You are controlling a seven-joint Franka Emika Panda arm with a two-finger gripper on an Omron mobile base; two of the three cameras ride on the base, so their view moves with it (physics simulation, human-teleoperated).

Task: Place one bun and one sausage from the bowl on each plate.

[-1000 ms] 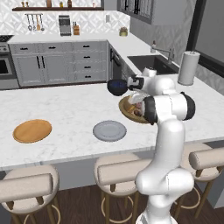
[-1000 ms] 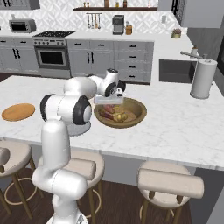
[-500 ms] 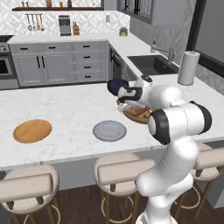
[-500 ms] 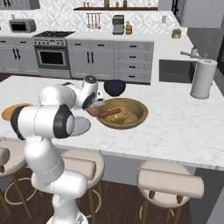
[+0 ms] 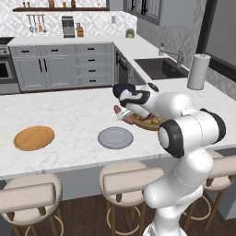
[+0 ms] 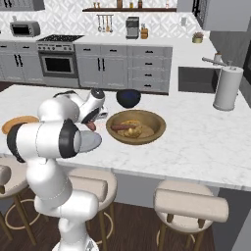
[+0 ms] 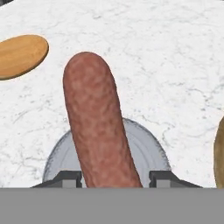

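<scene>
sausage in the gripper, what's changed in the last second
The gripper, shut on the sausage, has swung from over the wooden bowl toward the grey plate. Both plates, including the orange-brown plate, and the dark bowl stayed put.

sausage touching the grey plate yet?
Apart. In the left base view the sausage, clamped by the gripper, hangs above the counter beside the grey plate, with marble between.

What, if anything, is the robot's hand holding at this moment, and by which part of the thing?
The hand holds a sausage by one end, between its two fingertips; the rest of the sausage sticks out over the counter.
</scene>
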